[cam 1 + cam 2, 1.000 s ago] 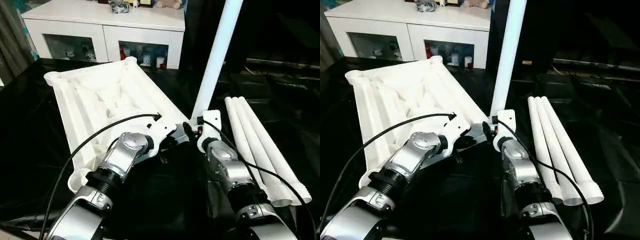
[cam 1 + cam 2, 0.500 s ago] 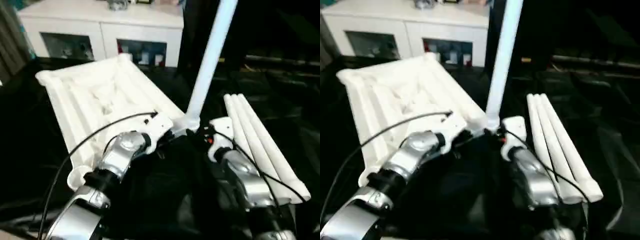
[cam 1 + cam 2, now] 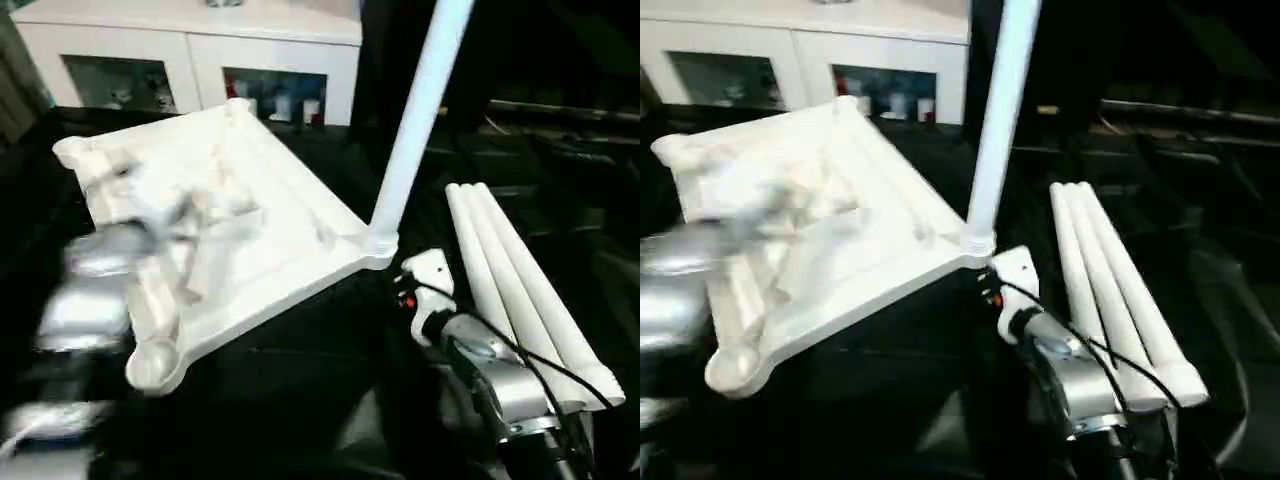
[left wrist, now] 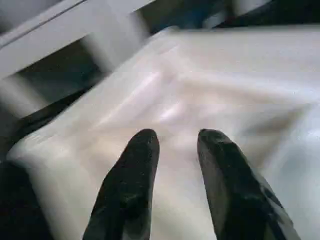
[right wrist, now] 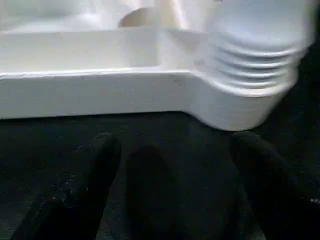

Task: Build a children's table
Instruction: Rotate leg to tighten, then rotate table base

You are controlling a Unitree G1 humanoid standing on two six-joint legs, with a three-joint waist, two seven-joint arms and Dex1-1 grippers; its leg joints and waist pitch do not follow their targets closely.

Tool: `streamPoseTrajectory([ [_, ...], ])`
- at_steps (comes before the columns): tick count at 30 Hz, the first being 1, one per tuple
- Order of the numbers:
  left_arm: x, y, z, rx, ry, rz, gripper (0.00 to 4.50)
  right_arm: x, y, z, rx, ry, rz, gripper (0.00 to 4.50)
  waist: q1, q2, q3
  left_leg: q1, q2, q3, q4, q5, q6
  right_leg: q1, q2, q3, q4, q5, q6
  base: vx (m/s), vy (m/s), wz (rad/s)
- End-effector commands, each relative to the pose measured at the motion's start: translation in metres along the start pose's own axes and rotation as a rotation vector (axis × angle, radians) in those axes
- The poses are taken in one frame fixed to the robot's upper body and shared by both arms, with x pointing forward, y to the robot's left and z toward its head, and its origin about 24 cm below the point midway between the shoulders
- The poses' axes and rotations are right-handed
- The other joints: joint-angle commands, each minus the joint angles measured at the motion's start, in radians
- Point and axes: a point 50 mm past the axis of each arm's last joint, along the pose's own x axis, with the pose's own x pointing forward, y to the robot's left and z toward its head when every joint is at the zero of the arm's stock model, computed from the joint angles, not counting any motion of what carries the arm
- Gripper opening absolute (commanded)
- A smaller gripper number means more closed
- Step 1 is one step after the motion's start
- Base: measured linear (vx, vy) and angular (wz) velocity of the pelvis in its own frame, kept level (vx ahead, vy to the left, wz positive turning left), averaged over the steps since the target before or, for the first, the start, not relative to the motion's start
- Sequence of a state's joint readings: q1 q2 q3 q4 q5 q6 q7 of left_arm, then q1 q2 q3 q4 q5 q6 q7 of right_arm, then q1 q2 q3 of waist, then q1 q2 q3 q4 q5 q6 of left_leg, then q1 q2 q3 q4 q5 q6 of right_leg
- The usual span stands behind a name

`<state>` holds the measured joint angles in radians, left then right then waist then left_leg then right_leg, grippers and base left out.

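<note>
The white tabletop [image 3: 230, 230] lies upside down on the black surface [image 3: 300, 390], with its ribbed underside facing up. One leg [image 3: 415, 115] stands upright in the corner socket [image 3: 378, 243] closest to the right arm. Three more legs [image 3: 520, 290] lie side by side on the surface, to the right of the tabletop and apart from it. The right pincer [image 5: 175, 150] is just in front of that socket, with its fingers wide apart and empty. The left pincer [image 4: 175, 142] is over the underside of the tabletop; its fingers [image 4: 132, 180] are a little apart and hold nothing. A white cabinet [image 3: 190, 50] with glass doors stands behind the surface.
</note>
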<state>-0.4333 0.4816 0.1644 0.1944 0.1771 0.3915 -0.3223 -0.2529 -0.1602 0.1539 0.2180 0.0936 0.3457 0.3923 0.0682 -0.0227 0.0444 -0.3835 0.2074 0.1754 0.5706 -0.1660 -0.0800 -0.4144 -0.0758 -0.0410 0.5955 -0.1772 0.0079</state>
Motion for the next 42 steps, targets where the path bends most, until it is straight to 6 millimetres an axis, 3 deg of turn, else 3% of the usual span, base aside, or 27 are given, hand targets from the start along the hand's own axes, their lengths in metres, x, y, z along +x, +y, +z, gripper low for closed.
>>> streamPoseTrajectory([
  [1, -0.006, 0.013, -0.001, 0.018, 0.031, 0.088, 1.58, 0.004, 0.0, 0.0, -0.009, 0.027, 0.006, 3.9, -0.002, 0.016, -0.054, 0.022, 0.018, -0.002, -0.07, -0.253, -0.016, 0.045, -0.037, 0.027, -0.058, -0.167, -0.176, 0.0, 0.0, 0.0],
  [2, -0.011, 0.02, -0.008, 0.039, 0.071, 0.122, 1.58, 0.006, 0.0, -0.001, -0.012, 0.039, 0.002, 3.9, 0.001, -0.017, -0.055, 0.028, 0.017, 0.003, -0.067, -0.274, -0.013, 0.038, -0.038, 0.029, -0.066, -0.201, -0.167, 0.0, 0.0, 0.0],
  [4, -0.02, 0.029, -0.02, 0.055, 0.132, 0.169, 1.58, 0.01, -0.001, -0.002, -0.007, 0.056, -0.006, 3.9, 0.008, 0.006, -0.053, 0.025, 0.02, -0.002, -0.071, -0.263, -0.019, 0.038, -0.044, 0.032, -0.06, -0.214, -0.165, 0.0, 0.0, 0.0],
  [8, -0.034, 0.035, -0.037, 0.09, 0.241, 0.207, 1.58, 0.021, -0.005, 0.001, 0.003, 0.064, -0.027, 3.9, 0.011, 0.004, -0.058, 0.027, 0.018, -0.004, -0.069, -0.258, -0.035, 0.036, -0.041, 0.03, -0.053, -0.16, -0.168, 0.0, 0.0, 0.0],
  [9, -0.039, 0.037, -0.043, 0.106, 0.277, 0.222, 1.58, 0.026, -0.007, 0.003, -0.001, 0.068, -0.036, 3.9, 0.016, -0.006, -0.058, 0.026, 0.016, -0.002, -0.068, -0.252, -0.034, 0.038, -0.04, 0.03, -0.055, -0.152, -0.167, 0.0, 0.0, 0.0],
  [13, -0.042, 0.033, -0.052, 0.09, 0.335, 0.176, 1.58, 0.031, -0.01, 0.006, -0.007, 0.065, -0.05, 3.9, 0.019, -0.001, -0.056, 0.029, 0.015, -0.002, -0.068, -0.26, -0.039, 0.034, -0.041, 0.031, -0.053, -0.154, -0.17, 0.0, 0.0, 0.0],
  [14, -0.042, 0.024, -0.056, 0.054, 0.356, 0.112, 1.58, 0.033, -0.011, 0.009, -0.003, 0.06, -0.053, 3.9, 0.021, -0.004, -0.056, 0.028, 0.014, -0.002, -0.068, -0.266, -0.041, 0.035, -0.04, 0.031, -0.053, -0.154, -0.168, 0.0, 0.0, 0.0],
  [15, -0.043, 0.018, -0.056, 0.026, 0.365, 0.063, 1.58, 0.035, -0.012, 0.01, 0.0, 0.057, -0.054, 3.9, 0.023, 0.002, -0.057, 0.028, 0.014, -0.003, -0.069, -0.27, -0.046, 0.036, -0.041, 0.031, -0.051, -0.157, -0.167, 0.0, 0.0, 0.0],
  [17, -0.043, 0.014, -0.056, 0.015, 0.368, 0.041, 1.58, 0.036, -0.012, 0.01, 0.0, 0.056, -0.054, 3.9, 0.021, -0.002, -0.056, 0.026, 0.014, -0.005, -0.07, -0.283, -0.05, 0.037, -0.042, 0.03, -0.052, -0.165, -0.171, 0.0, 0.0, 0.0],
  [19, -0.045, -0.001, -0.055, -0.006, 0.375, -0.074, 1.58, 0.039, -0.012, 0.012, 0.002, 0.048, -0.046, 3.9, 0.019, 0.006, -0.056, 0.027, 0.014, -0.005, -0.07, -0.297, -0.055, 0.036, -0.042, 0.03, -0.053, -0.171, -0.171, 0.0, 0.0, 0.0],
  [21, -0.047, -0.017, -0.052, -0.017, 0.364, -0.2, 1.58, 0.042, -0.011, 0.014, 0.006, 0.031, -0.037, 3.9, 0.018, 0.005, -0.056, 0.028, 0.014, -0.005, -0.07, -0.317, -0.055, 0.033, -0.041, 0.03, -0.055, -0.19, -0.175, 0.0, 0.0, 0.0],
  [22, -0.049, -0.026, -0.048, -0.029, 0.356, -0.276, 1.58, 0.043, -0.011, 0.016, 0.008, 0.023, -0.045, 3.9, 0.018, 0.009, -0.056, 0.028, 0.013, -0.005, -0.069, -0.32, -0.057, 0.034, -0.04, 0.03, -0.054, -0.186, -0.177, 0.0, 0.0, 0.0],
  [25, -0.052, -0.04, -0.043, -0.027, 0.335, -0.393, 1.58, 0.043, -0.013, 0.018, 0.006, 0.01, -0.064, 3.9, 0.019, 0.003, -0.055, 0.028, 0.013, -0.004, -0.068, -0.308, -0.051, 0.035, -0.04, 0.031, -0.056, -0.184, -0.174, 0.0, 0.0, 0.0],
  [26, -0.056, -0.052, -0.039, -0.019, 0.328, -0.491, 1.58, 0.036, -0.015, 0.021, -0.004, 0.003, -0.078, 3.9, 0.02, 0.008, -0.055, 0.029, 0.013, -0.003, -0.069, -0.301, -0.051, 0.034, -0.038, 0.03, -0.054, -0.181, -0.171, 0.0, 0.0, 0.0],
  [28, -0.057, -0.056, -0.037, -0.008, 0.322, -0.52, 1.58, 0.029, -0.018, 0.022, -0.009, 0.002, -0.085, 3.9, 0.023, 0.007, -0.054, 0.028, 0.013, -0.004, -0.07, -0.294, -0.049, 0.038, -0.035, 0.03, -0.053, -0.169, -0.162, 0.0, 0.0, 0.0],
  [29, -0.056, -0.061, -0.034, -0.008, 0.312, -0.532, 1.58, 0.019, -0.021, 0.023, -0.005, 0.011, -0.101, 3.9, 0.022, 0.012, -0.053, 0.028, 0.012, -0.004, -0.07, -0.295, -0.05, 0.036, -0.033, 0.031, -0.053, -0.172, -0.16, 0.0, 0.0, 0.0],
  [32, -0.052, -0.071, -0.03, -0.02, 0.293, -0.542, 1.58, 0.002, -0.026, 0.024, -0.003, 0.036, -0.12, 3.9, 0.025, 0.009, -0.053, 0.025, 0.011, -0.004, -0.069, -0.268, -0.053, 0.044, -0.032, 0.032, -0.053, -0.154, -0.14, 0.0, 0.0, 0.0],
  [35, -0.048, -0.084, -0.024, -0.021, 0.266, -0.573, 1.58, -0.016, -0.026, 0.026, 0.007, 0.056, -0.112, 3.9, 0.021, 0.005, -0.051, 0.024, 0.008, -0.004, -0.069, -0.289, -0.05, 0.043, -0.034, 0.032, -0.06, -0.209, -0.13, 0.0, 0.0, 0.0],
  [36, -0.045, -0.097, -0.015, -0.023, 0.225, -0.614, 1.58, -0.03, -0.03, 0.029, 0.018, 0.083, -0.165, 3.9, 0.017, 0.028, -0.052, 0.03, 0.009, -0.004, -0.066, -0.305, -0.054, 0.039, -0.033, 0.033, -0.064, -0.209, -0.127, 0.0, 0.0, 0.0],
  [37, -0.045, -0.097, -0.015, -0.023, 0.225, -0.614, 1.58, -0.03, -0.03, 0.029, 0.018, 0.083, -0.165, 3.9, 0.019, 0.017, -0.052, 0.029, 0.009, -0.005, -0.067, -0.299, -0.052, 0.043, -0.03, 0.032, -0.065, -0.21, -0.122, 0.0, 0.0, 0.0],
  [38, -0.045, -0.106, -0.01, -0.018, 0.206, -0.644, 1.58, -0.039, -0.034, 0.029, 0.024, 0.112, -0.226, 3.9, 0.015, 0.016, -0.049, 0.026, 0.007, -0.005, -0.068, -0.304, -0.051, 0.041, -0.031, 0.033, -0.066, -0.236, -0.123, 0.0, 0.0, 0.0],
  [39, -0.045, -0.11, -0.008, -0.012, 0.19, -0.664, 1.58, -0.042, -0.036, 0.03, 0.022, 0.125, -0.265, 3.9, 0.018, 0.022, -0.049, 0.026, 0.007, -0.005, -0.067, -0.299, -0.054, 0.039, -0.032, 0.034, -0.068, -0.261, -0.118, 0.0, 0.0, 0.0],
  [42, -0.047, -0.124, -0.001, -0.008, 0.15, -0.732, 1.58, -0.054, -0.04, 0.032, 0.045, 0.168, -0.36, 3.9, 0.013, 0.024, -0.048, 0.023, 0.005, -0.006, -0.066, -0.317, -0.06, 0.038, -0.034, 0.033, -0.072, -0.307, -0.108, 0.0, 0.0, 0.0],
])
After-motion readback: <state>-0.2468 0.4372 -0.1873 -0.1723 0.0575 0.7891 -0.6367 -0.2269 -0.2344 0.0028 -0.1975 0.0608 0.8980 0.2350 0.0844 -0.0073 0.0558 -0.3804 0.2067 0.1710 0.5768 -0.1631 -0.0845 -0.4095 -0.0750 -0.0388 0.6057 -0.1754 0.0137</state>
